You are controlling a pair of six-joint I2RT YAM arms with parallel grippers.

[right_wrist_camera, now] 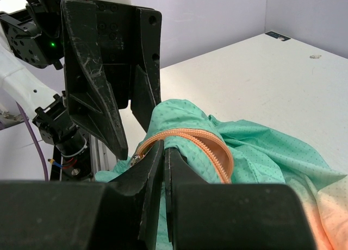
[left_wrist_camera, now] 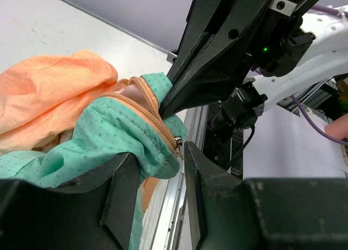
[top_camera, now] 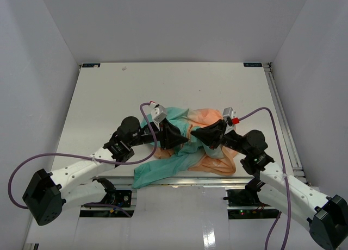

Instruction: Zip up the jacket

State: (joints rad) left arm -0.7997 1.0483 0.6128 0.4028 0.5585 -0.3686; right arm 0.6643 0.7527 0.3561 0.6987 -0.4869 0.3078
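The jacket (top_camera: 209, 158) lies crumpled near the table's front edge, peach on the right and teal on the left. My right gripper (top_camera: 196, 133) is shut on the teal hem edge beside the orange zipper (right_wrist_camera: 217, 147); its tips (right_wrist_camera: 164, 145) pinch the fabric. The metal zipper slider (left_wrist_camera: 177, 141) hangs at the hem corner and also shows in the right wrist view (right_wrist_camera: 134, 159). My left gripper (top_camera: 182, 137) faces the right one tip to tip. It is open (left_wrist_camera: 159, 155), and the teal hem corner with the slider sits between its fingertips.
The white table (top_camera: 163, 87) stretches away behind the jacket. An aluminium rail (top_camera: 179, 180) runs along the front edge just below the hanging hem and shows in the left wrist view (left_wrist_camera: 168, 206). Purple cables (top_camera: 70, 155) loop by both arms. Grey walls surround the table.
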